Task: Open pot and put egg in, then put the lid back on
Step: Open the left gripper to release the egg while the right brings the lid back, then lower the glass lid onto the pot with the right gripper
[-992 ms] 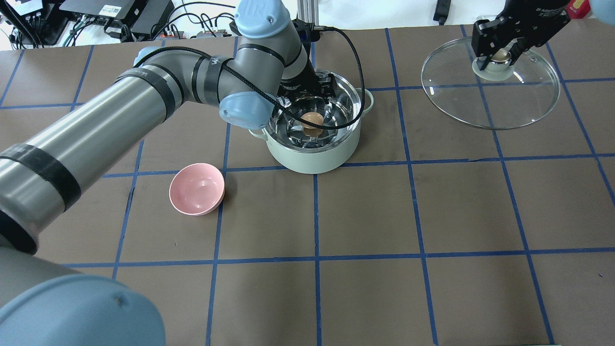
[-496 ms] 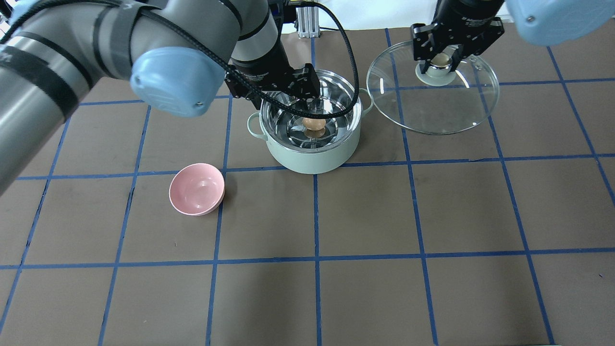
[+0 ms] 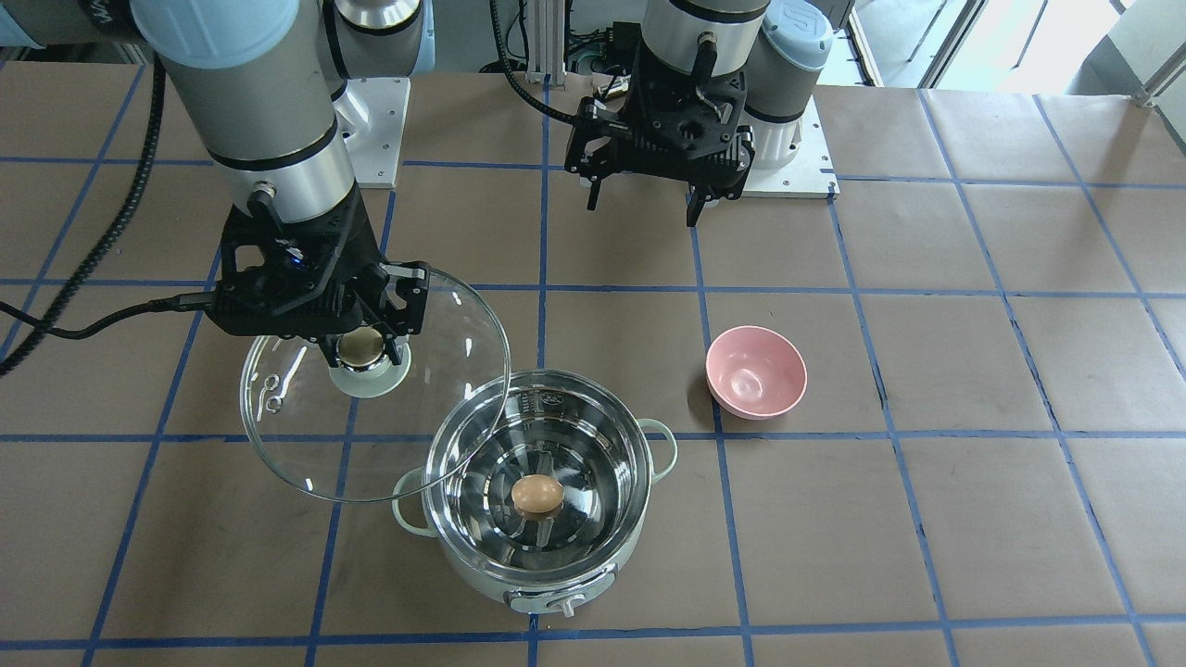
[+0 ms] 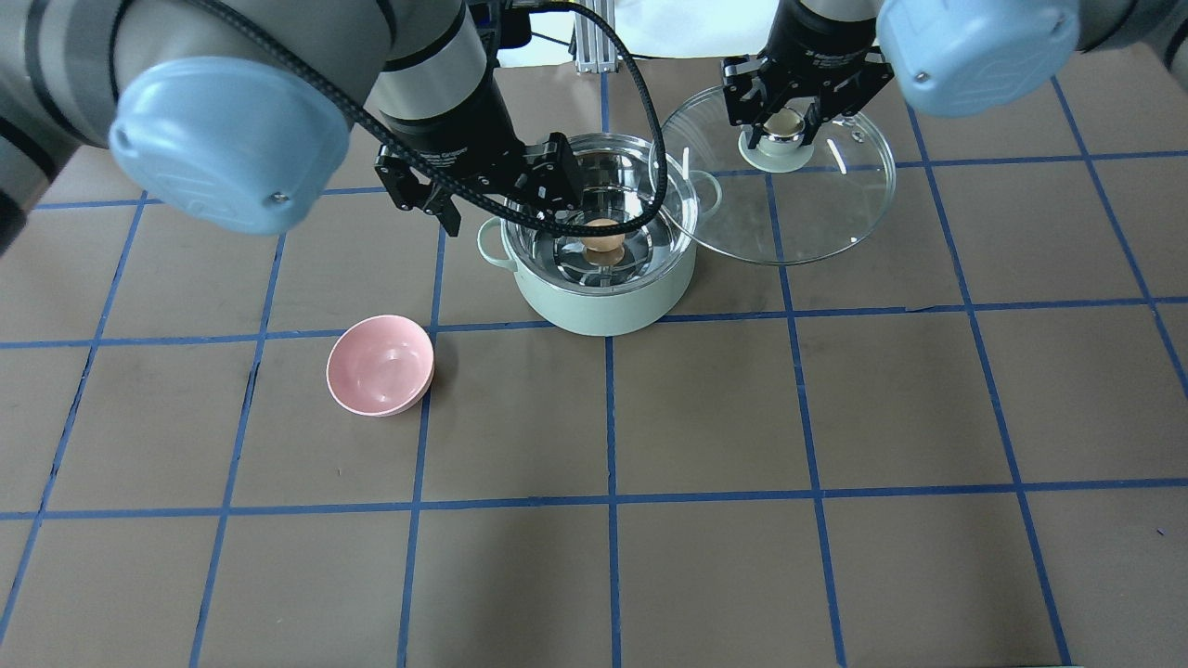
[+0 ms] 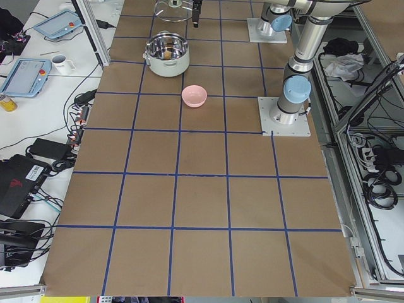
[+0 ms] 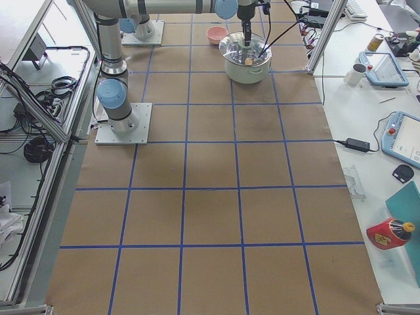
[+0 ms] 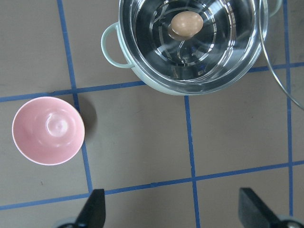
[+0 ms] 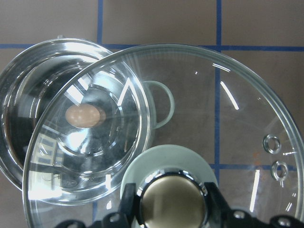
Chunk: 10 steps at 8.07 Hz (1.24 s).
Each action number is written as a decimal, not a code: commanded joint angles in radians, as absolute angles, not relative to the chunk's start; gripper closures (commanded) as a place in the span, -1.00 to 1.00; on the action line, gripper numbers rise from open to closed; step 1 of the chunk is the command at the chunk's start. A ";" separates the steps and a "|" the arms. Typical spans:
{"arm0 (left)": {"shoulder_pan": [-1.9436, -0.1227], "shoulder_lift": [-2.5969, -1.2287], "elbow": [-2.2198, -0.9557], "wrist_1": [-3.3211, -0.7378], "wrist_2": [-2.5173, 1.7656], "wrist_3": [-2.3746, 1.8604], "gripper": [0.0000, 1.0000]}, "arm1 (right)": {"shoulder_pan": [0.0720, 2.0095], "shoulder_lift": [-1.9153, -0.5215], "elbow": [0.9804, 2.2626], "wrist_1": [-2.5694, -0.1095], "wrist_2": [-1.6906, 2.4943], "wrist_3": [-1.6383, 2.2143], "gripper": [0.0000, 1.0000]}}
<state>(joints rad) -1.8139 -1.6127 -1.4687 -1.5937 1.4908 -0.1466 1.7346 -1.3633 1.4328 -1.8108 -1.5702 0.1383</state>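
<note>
Overhead exterior: right gripper [image 4: 784, 130] is clenching the lid [image 4: 807, 218] by its knob, glass overlapping the pot [image 4: 603, 311]. Left gripper [image 4: 510, 213] is hovering released at its far-left rim. Pink bowl [image 4: 380, 364] is sitting nearer, left.

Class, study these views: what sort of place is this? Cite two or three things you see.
Probably a robotics lab, not a kitchen: the left arm bolted to a blue-taped grid table, with a teach pendant and cable bundles alongside.

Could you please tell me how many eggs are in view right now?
1: the egg lies on the bottom of the open pot. The pink bowl holds none; none looks hidden.
</note>
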 commanded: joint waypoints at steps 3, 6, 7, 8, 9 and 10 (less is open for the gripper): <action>-1.634 -1.540 -1.465 -1.690 1.582 -0.127 -1.00 | 1.864 -1.280 1.433 -1.931 -1.592 0.287 1.00; -1.600 -1.540 -1.463 -1.687 1.597 -0.126 -1.00 | 1.920 -1.211 1.434 -2.052 -1.605 0.331 1.00; -1.563 -1.540 -1.463 -1.687 1.595 -0.105 -1.00 | 1.930 -1.191 1.433 -2.086 -1.605 0.345 1.00; -1.511 -1.545 -1.463 -1.683 1.595 -0.007 -1.00 | 1.942 -1.180 1.433 -2.094 -1.606 0.348 1.00; -1.494 -1.545 -1.468 -1.686 1.597 0.061 -1.00 | 1.954 -1.167 1.433 -2.103 -1.606 0.373 1.00; -1.496 -1.543 -1.471 -1.687 1.597 0.063 -1.00 | 1.957 -1.161 1.433 -2.108 -1.620 0.370 1.00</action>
